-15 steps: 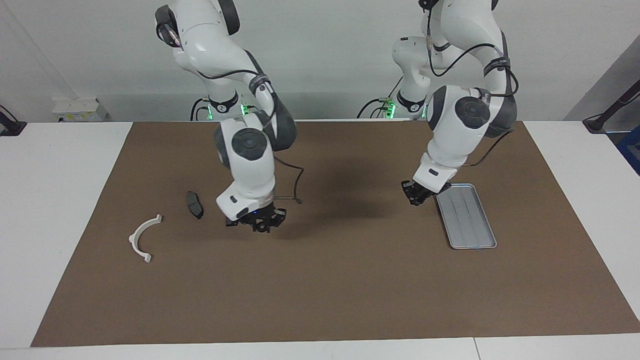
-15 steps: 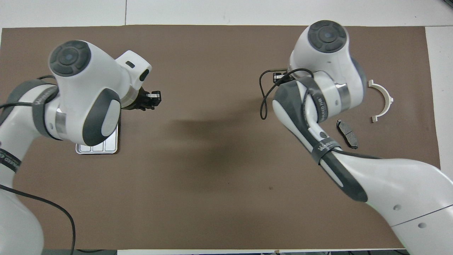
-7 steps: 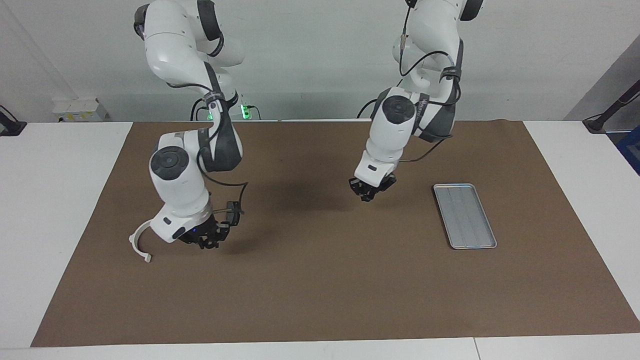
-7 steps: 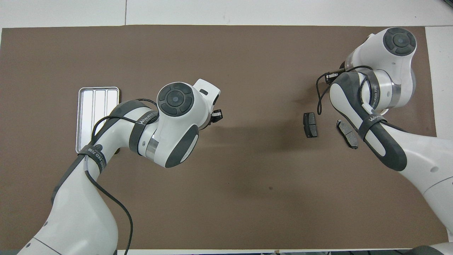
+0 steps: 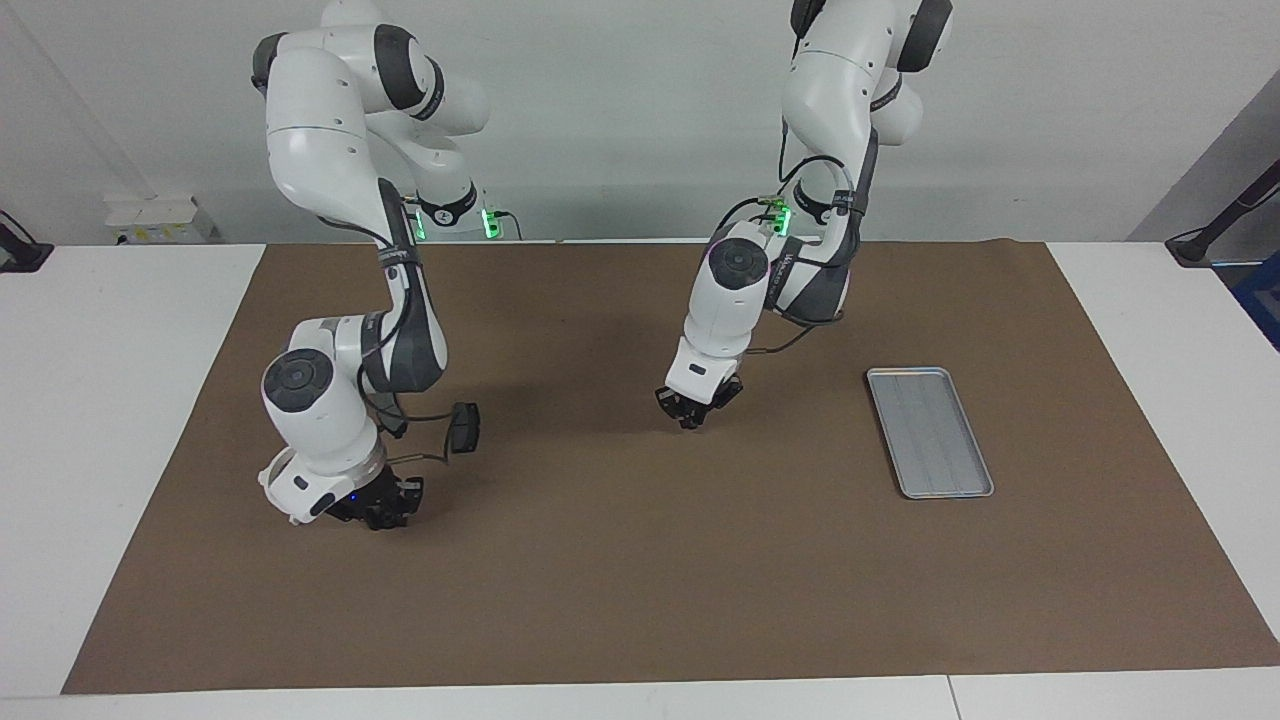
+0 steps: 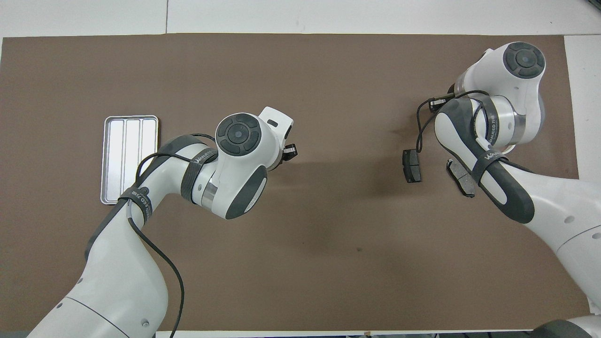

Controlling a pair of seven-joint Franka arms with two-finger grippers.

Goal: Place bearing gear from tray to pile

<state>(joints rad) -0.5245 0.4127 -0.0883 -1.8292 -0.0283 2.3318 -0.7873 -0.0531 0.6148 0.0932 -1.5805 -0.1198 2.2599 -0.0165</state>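
Tray point(image 6: 129, 159) lies bare at nine o'clock in the overhead view, no gear showing on it. Left arm point(image 5: 738, 268) hangs mid-bench, jaws stopped slightly apart, with a silvery speck at their tip: gear or fingertip, can't tell. Over the pile's pads point(image 6: 412, 165) at three o'clock sits the right arm point(image 5: 300, 385), jaws unreadable. Best carry low toward three and release beside the pads, clear of that arm.

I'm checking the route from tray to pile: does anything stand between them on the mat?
Nothing lies on the mat between the tray and the pile's pads. Only the left claw hangs over the mat between them, and the right claw is low at the pile.
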